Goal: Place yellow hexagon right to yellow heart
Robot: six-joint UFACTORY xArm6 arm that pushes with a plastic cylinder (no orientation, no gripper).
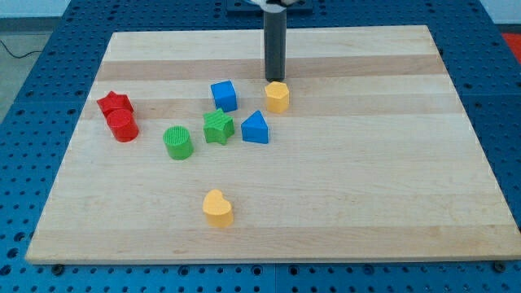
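The yellow hexagon [278, 96] stands on the wooden board, above the view's centre. My tip [274, 80] is right at its top edge, touching or nearly touching it. The yellow heart [217, 207] lies alone near the view's bottom, well below and to the left of the hexagon.
A blue cube [224, 95] sits left of the hexagon, a blue triangle [256, 128] just below it. A green star [218, 126] and green cylinder [177, 142] lie further left. A red star [115, 104] and red cylinder [123, 125] sit at the board's left [73, 163].
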